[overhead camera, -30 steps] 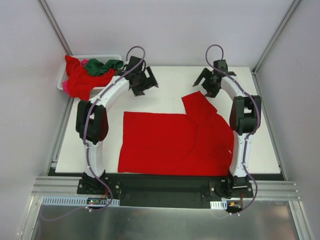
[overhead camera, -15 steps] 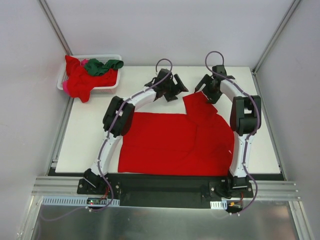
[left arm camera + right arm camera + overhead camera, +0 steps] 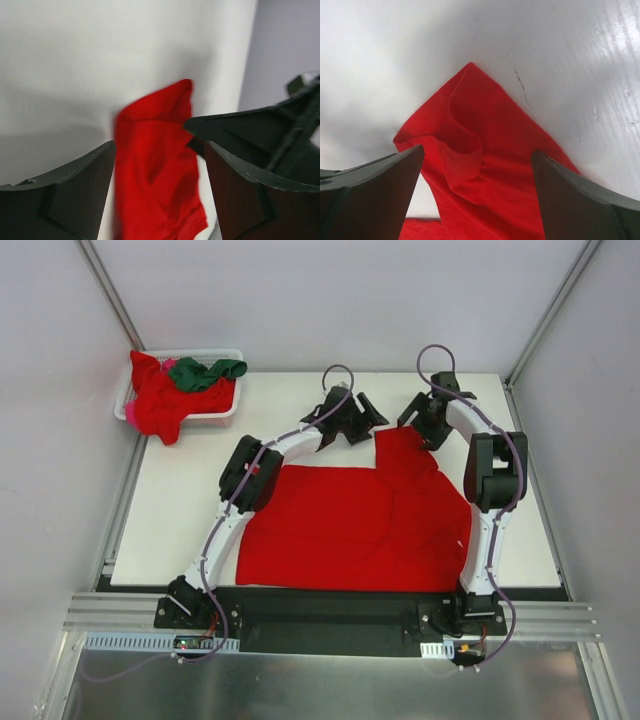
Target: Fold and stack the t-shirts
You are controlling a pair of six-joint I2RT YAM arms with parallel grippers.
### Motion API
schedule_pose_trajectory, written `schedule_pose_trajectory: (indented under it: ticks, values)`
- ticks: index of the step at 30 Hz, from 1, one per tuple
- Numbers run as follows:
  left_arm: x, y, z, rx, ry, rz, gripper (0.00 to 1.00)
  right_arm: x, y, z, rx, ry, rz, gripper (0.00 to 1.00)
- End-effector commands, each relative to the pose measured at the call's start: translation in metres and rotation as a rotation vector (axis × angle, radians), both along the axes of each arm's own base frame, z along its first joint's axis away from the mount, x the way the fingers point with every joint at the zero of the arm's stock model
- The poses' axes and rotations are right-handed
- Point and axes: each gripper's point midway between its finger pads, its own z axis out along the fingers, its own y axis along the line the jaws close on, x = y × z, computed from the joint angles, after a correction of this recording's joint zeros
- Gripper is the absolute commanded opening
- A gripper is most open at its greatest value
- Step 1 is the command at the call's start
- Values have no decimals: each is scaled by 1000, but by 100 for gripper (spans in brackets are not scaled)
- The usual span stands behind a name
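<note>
Sleeve-folding looks like the step in hand. The red shirt (image 3: 350,530) lies spread on the counter (image 3: 180,500), its long axis running left-right and its far-right sleeve (image 3: 400,448) pointing far. The left claw (image 3: 358,426) and right claw (image 3: 418,430) flank the sleeve, both released and grasping nothing. The next move likely calls for pinching the sleeve and folding it nearward over the body.

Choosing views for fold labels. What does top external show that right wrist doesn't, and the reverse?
Only top external: the whole red t-shirt spread on the table, the left gripper open beside its far sleeve, and the basket holding more red cloth and a dark green shirt. Only right wrist: a curled fold in the sleeve's edge and a thin dark scratch on the table. Both: the sleeve on the white tabletop, with the right gripper open over it.
</note>
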Motion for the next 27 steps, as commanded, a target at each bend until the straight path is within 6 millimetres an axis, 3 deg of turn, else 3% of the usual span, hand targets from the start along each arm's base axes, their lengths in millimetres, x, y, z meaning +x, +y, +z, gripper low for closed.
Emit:
schedule_pose_trajectory:
  ticks: [1,4,8,17,24,27]
  values:
    - [-1,22,32,84,-95,54,71,-5,-12,15,-59,10,6,93]
    - [1,34,34,184,-104,66,64,-6,-14,16,-53,12,8,93]
    - [10,25,32,269,-144,13,54,-3,-10,26,-29,-21,15,93]
    - [-14,27,-10,469,-198,-227,45,-4,-12,29,-47,-32,42,92]
    - [-34,-11,-15,460,-271,-351,45,-3,-13,33,-58,-45,57,87]
    - [-34,-12,-25,493,-269,-339,45,-5,-12,33,-54,-46,62,86]
